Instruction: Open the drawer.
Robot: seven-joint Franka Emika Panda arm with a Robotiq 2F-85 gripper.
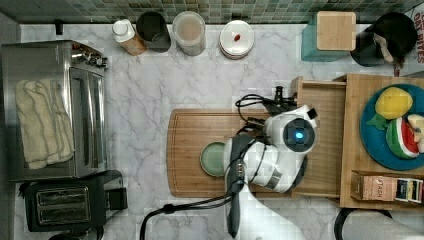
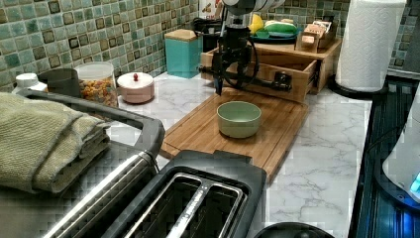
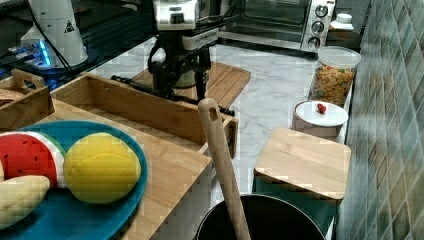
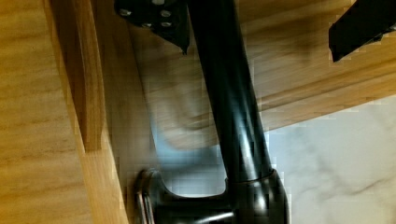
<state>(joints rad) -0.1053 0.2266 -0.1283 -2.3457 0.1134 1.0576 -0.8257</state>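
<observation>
The drawer [image 3: 150, 107], of light plain-grained wood, is seen pulled out of its wooden cabinet [image 3: 165, 165], so that its wide, shallow interior is exposed; in the top view it lies between the cabinet on the top view's right and the cutting board [image 1: 192, 150] on the top view's left. A long, round, glossy black bar handle [image 4: 231, 98] is carried on posts across the drawer's front, and one rounded post is seen in the wrist view where it meets the wood.

The white arm is held over the drawer's front edge with the wrist pointed down, and the black end effector [image 3: 182, 80] is lowered to the handle. Its two fingers [image 4: 159, 18] are seen spread apart in the wrist view, one on each side of the bar, with a clear gap on at least one side; nothing is clamped.

The cutting board is a flat wooden slab with rounded corners, laid on a white marble-veined counter [image 1: 145, 95]. A pale green round bowl [image 2: 239, 118] is set on the board, well apart from the handle. A blue plate [image 3: 75, 220] with toy fruit is placed on top of the cabinet.
</observation>
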